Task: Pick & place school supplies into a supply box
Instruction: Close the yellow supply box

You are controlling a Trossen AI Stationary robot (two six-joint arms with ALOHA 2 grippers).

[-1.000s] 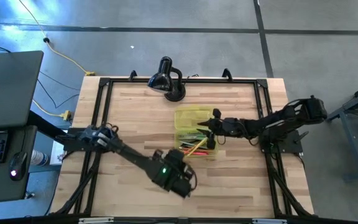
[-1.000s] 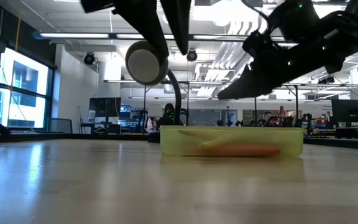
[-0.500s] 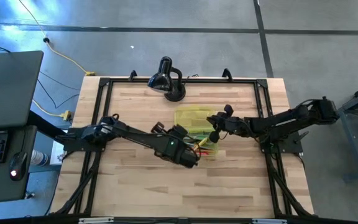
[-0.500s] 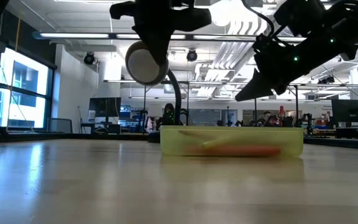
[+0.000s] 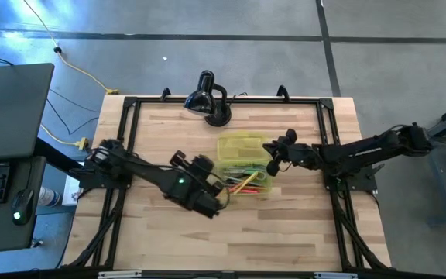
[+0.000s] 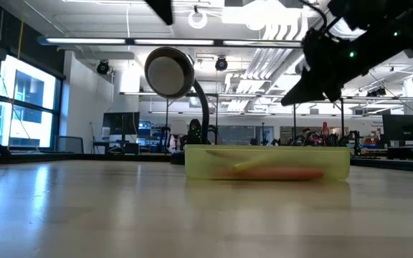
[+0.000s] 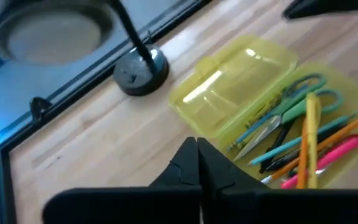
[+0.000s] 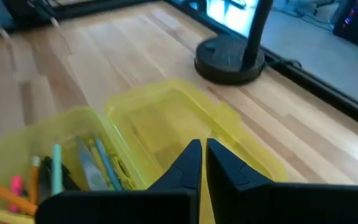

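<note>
The supply box (image 5: pixel 243 165) lies open at the table's middle. Its lid (image 7: pixel 235 81) lies flat on the far side, and its tray (image 8: pixel 61 162) holds the school supplies (image 7: pixel 303 137): orange, yellow, pink and blue-green pens and green-handled scissors (image 7: pixel 309 93). My left gripper (image 5: pixel 221 203) hovers shut just left of the tray's far left corner, holding nothing. My right gripper (image 5: pixel 272 164) hangs shut over the box's right end, well above the box (image 6: pixel 267 163) in the low view, with nothing in it.
A black desk lamp (image 5: pixel 207 101) stands at the far edge behind the box, its head (image 6: pixel 169 72) turned toward the near side. A black frame (image 5: pixel 130 124) runs round the tabletop. Bare wood lies left, right and near of the box.
My left gripper has swung from just near of the box toward the table's far side, then drawn back left and up, leaving the low view. My right gripper has pulled back a little toward the table's right edge and risen. The box and the supplies have stayed put.
</note>
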